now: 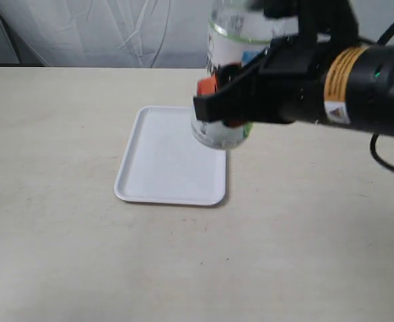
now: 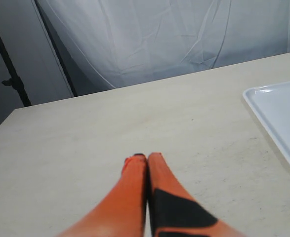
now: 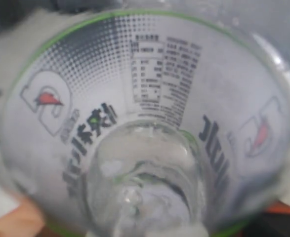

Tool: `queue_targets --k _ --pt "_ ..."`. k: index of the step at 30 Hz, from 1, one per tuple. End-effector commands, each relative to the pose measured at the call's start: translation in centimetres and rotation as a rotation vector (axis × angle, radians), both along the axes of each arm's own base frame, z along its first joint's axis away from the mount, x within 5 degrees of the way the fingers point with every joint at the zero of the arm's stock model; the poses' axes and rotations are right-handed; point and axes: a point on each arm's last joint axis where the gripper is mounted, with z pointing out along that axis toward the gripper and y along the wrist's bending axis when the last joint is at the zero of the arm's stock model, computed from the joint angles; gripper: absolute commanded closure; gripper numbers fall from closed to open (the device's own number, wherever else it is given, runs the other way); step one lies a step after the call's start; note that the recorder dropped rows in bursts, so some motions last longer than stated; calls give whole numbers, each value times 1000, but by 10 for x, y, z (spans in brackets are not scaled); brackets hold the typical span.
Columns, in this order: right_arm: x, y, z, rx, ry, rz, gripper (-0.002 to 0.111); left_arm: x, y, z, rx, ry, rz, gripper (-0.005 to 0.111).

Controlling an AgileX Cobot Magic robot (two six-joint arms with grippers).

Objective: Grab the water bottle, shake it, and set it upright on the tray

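The water bottle (image 1: 218,136), clear with a white label, hangs blurred in the air over the far right part of the white tray (image 1: 163,168). My right gripper (image 1: 219,102) is shut on its middle, reaching in from the right. In the right wrist view the bottle (image 3: 145,98) fills the frame, and orange fingers (image 3: 9,224) show only at its edges. I cannot make out its cap. My left gripper (image 2: 147,157) is shut on nothing and hovers over bare table, with the tray's corner (image 2: 283,113) off to one side. It is out of the exterior view.
The tray lies flat on a pale beige table (image 1: 62,221). A white curtain (image 1: 103,30) hangs behind the table's far edge. A black cable (image 1: 384,161) trails under the right arm.
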Motion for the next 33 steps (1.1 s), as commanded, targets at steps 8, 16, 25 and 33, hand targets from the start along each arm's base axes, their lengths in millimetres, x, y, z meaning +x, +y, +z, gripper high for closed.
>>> queue_targets --k 8,16,25,33 --pt "3 14 -51 -52 138 26 109 0 0 -1 -8 1 0 106" --pt "3 18 -66 -109 172 22 109 0 0 -1 -8 1 0 106" --pt "-11 28 -44 -9 -17 236 109 0 0 -1 -8 1 0 106" --pt "35 -6 -39 -109 97 -152 109 0 0 -1 -8 1 0 106"
